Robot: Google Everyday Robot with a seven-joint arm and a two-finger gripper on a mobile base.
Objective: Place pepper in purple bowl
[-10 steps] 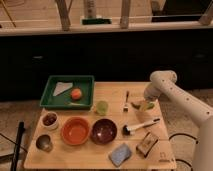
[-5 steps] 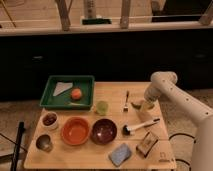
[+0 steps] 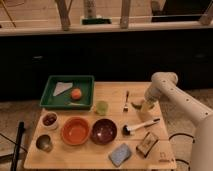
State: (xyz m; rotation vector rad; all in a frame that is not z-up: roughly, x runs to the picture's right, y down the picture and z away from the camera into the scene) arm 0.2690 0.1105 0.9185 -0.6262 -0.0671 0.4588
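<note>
The purple bowl point(image 3: 103, 131) stands at the table's front middle, right of the orange bowl point(image 3: 75, 130). My gripper point(image 3: 141, 106) is low over the table's right side, just right of the fork point(image 3: 126, 101), well to the right of and behind the purple bowl. A small greenish shape at the gripper's tip looks like the pepper point(image 3: 139, 105). It lies on the table, but I cannot tell whether it is held.
A green tray point(image 3: 52, 97) at the back left holds a round orange fruit point(image 3: 76, 94) and a pale cloth. A pale green cup point(image 3: 102, 107), a small white bowl point(image 3: 49, 120), a metal cup point(image 3: 44, 143), a brush point(image 3: 141, 126), a blue sponge point(image 3: 120, 154) and a wooden box point(image 3: 148, 144) stand around.
Almost nothing. The gripper stays at the same spot by the fork, and the other things have not moved.
</note>
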